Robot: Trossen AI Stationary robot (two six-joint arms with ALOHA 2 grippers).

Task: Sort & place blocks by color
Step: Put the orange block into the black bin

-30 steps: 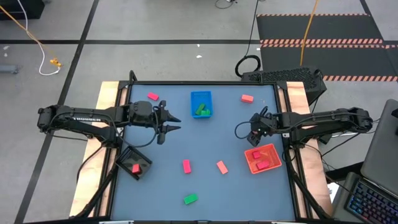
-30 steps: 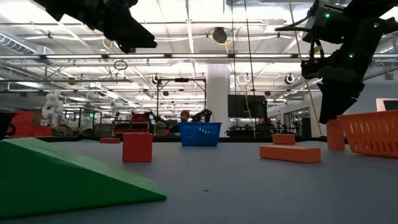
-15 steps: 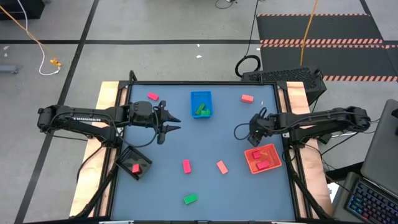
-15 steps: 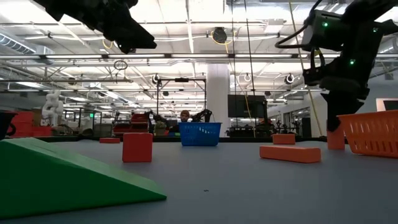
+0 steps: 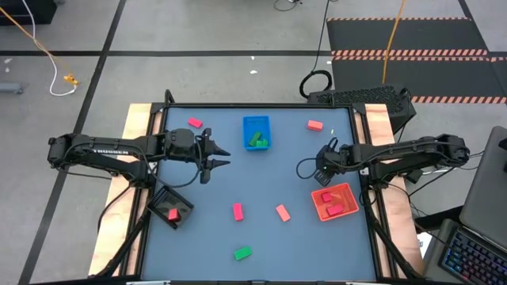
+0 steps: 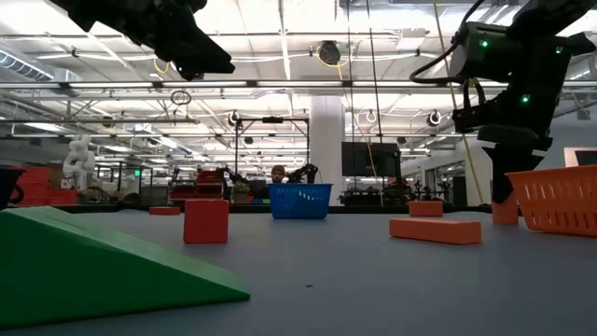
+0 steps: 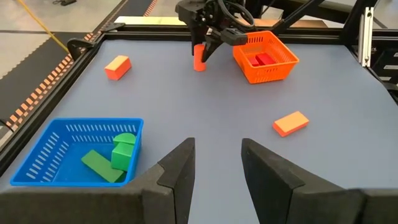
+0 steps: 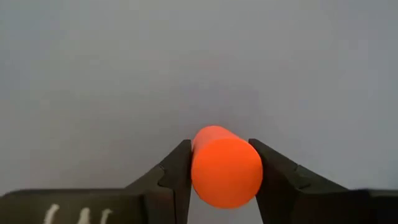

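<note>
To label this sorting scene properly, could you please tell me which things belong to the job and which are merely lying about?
Job: orange cylinder block gripped by right pincer; open left pincer; loose green block; pink rectangular block; blue mesh basket; orange mesh basket; black tray.
Lying about: yellow floor cable; striped black mat; keyboard.

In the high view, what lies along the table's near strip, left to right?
Black tray → pink block → salmon block → red tray. The green block is left out, nearly level with the pink one.
</note>
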